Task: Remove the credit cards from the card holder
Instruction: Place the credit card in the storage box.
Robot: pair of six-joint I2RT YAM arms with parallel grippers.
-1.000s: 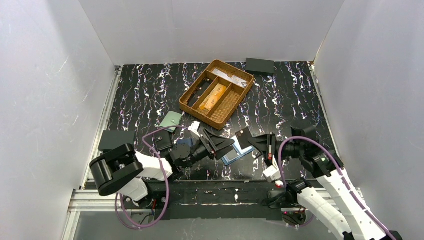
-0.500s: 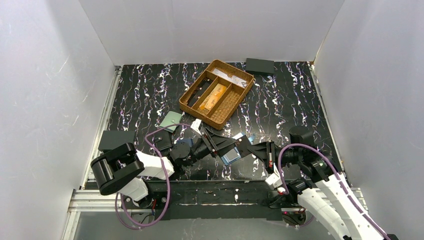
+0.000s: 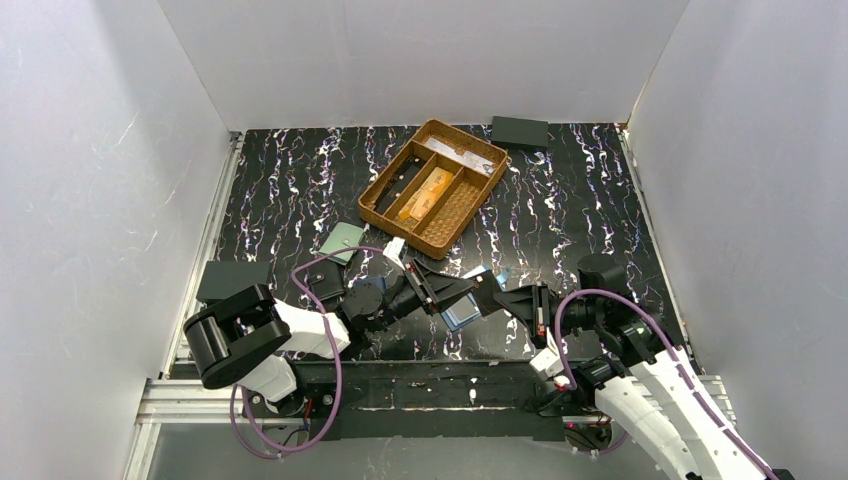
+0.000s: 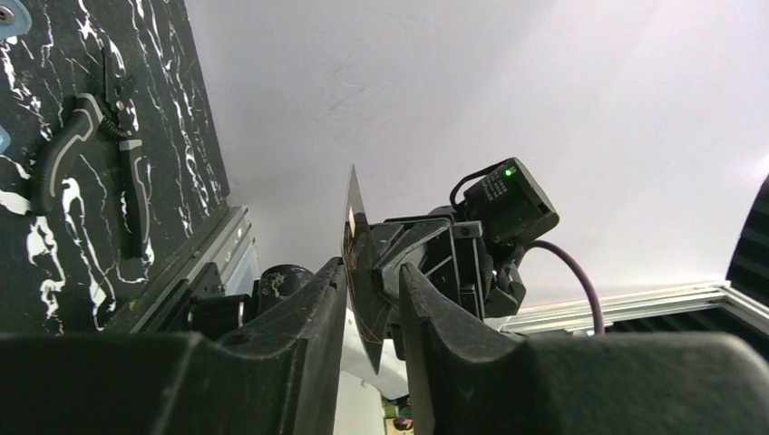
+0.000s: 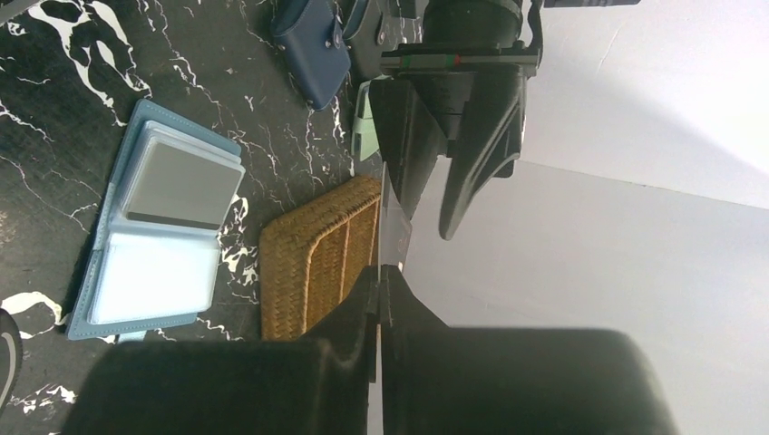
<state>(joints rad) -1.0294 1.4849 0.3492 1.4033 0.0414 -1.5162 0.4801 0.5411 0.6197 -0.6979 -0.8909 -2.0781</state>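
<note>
Two grippers meet low in the centre of the overhead view, the left gripper [image 3: 462, 290] from the left of the frame and the right gripper [image 3: 492, 296] from the right. Both are above the card holder [image 3: 462, 316], which lies open on the black marbled table [image 3: 300, 180]. From above, what sits between them cannot be made out.

The right wrist view shows the right gripper's fingers pressed together on one edge of a credit card [image 5: 392, 222], held edge-on. The left gripper's fingers stand narrowly apart on either side of the card's far end. The left wrist view shows the same card as a thin upright sliver between those fingers, with a gap beside it.

The right wrist view most clearly shows the holder's pale inner pockets, at the left of the frame beside a wicker tray [image 5: 313, 263], with a navy wallet [image 5: 313, 45] at the top. Only the left wrist view shows a hand tool [image 4: 91, 154], at its upper left.
</note>
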